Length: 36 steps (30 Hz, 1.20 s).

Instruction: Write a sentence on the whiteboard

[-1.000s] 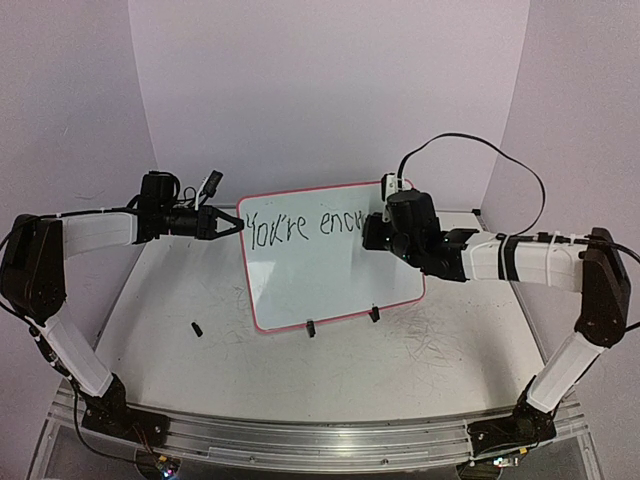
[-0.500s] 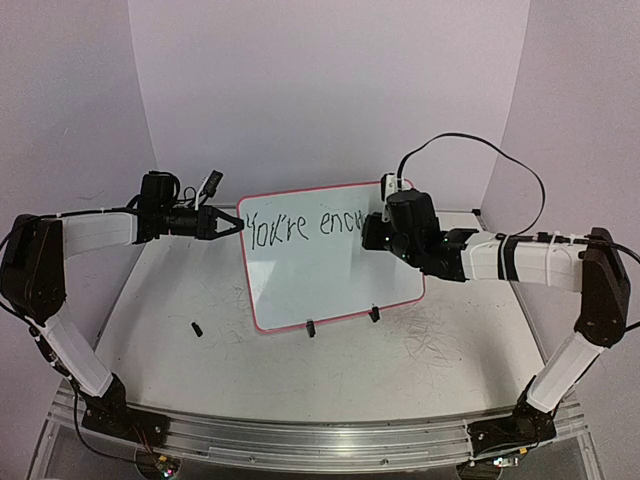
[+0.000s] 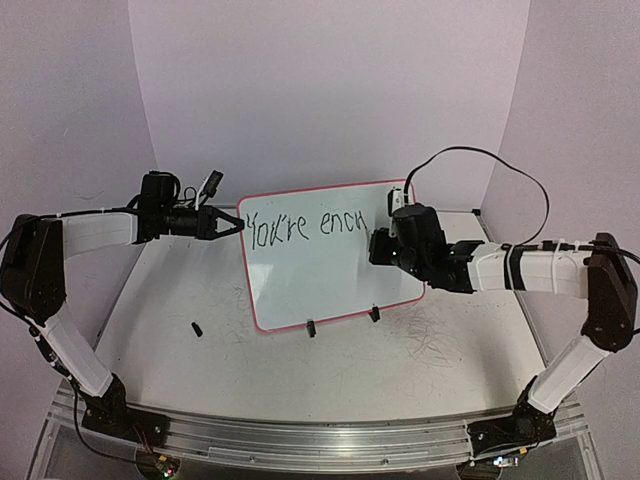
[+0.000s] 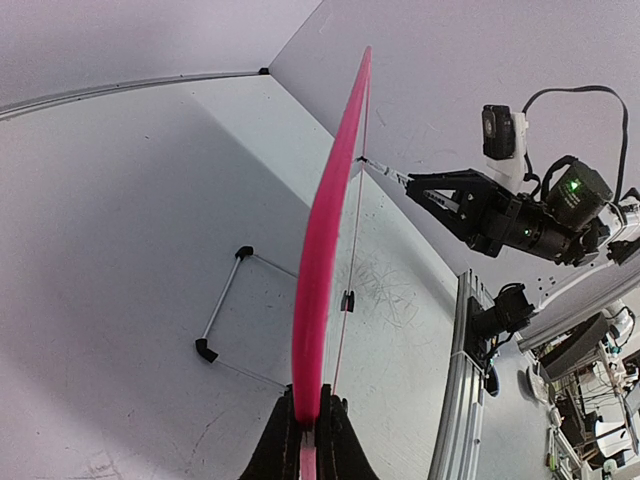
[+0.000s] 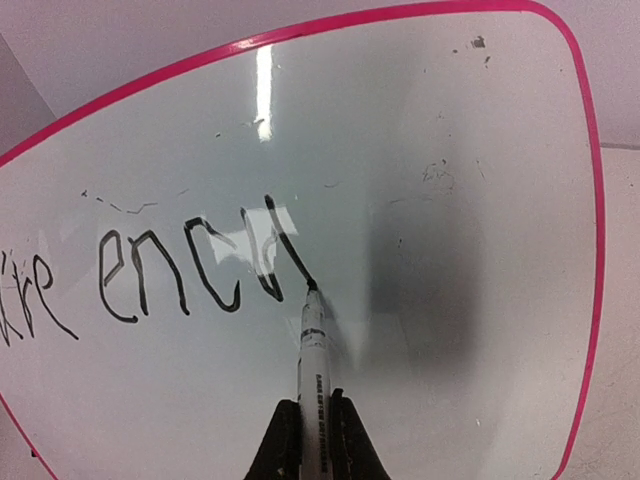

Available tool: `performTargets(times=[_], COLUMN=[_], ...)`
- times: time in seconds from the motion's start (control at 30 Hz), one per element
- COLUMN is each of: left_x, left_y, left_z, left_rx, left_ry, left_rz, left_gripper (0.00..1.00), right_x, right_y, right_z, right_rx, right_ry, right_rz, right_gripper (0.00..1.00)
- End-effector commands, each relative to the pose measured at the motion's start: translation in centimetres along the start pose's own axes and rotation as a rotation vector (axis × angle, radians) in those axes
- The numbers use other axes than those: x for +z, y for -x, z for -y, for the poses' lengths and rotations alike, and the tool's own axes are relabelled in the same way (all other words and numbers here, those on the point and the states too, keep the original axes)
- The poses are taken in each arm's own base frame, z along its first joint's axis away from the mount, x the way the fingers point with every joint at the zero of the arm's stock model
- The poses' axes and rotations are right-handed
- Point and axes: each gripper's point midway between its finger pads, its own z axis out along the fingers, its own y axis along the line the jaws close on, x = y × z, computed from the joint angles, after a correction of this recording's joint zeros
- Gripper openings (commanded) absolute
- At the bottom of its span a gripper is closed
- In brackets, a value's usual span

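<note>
The whiteboard (image 3: 320, 265) stands tilted on its black clip feet mid-table, with a red-pink rim. Black marker text (image 3: 300, 228) on it reads "You're enc", with the next letter unfinished. My left gripper (image 3: 228, 224) is shut on the board's upper left rim (image 4: 318, 270), which shows edge-on in the left wrist view. My right gripper (image 3: 380, 245) is shut on a white marker (image 5: 313, 395). Its tip (image 5: 311, 285) touches the board at the end of a stroke, just right of "enc" (image 5: 170, 270). The board fills the right wrist view (image 5: 450, 200).
A small black cap (image 3: 197, 328) lies on the table left of the board. The wire stand (image 4: 225, 305) rests behind the board. Grey scribble marks (image 3: 430, 335) stain the table at the right. An aluminium rail (image 3: 300, 440) runs along the near edge.
</note>
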Motion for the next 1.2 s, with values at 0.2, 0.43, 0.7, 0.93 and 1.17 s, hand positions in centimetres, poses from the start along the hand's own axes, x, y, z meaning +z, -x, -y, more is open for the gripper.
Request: performTargets(times=[0.2, 0.43, 0.7, 0.93, 1.17], left_x=[0.5, 0.5, 0.5, 0.6, 0.6], left_y=[1.2, 1.1, 0.8, 0.6, 0.5], left_z=[2.2, 2.2, 2.1, 2.0, 2.0], left_rx=[0.064, 0.065, 0.051, 0.045, 0.047], left_ry=[-0.034, -0.036, -0.035, -0.039, -0.041], left_rz=[0.001, 0.000, -0.011, -0.017, -0.020], left_gripper=[0.00, 0.00, 0.00, 0.00, 0.00], right_x=[-2.5, -1.6, -0.7, 0.0, 0.4], right_y=[2.8, 4.3, 5.4, 5.3, 5.6], right_z=[-0.9, -0.3, 0.2, 0.6, 0.6], right_rx=[0.018, 0.035, 0.042, 0.041, 0.027], right_ry=[0.079, 0.056, 0.021, 0.009, 0.000], right_rz=[0.052, 0.082, 0.117, 0.115, 0.126], right_gripper=[0.00, 0.00, 0.00, 0.00, 0.00])
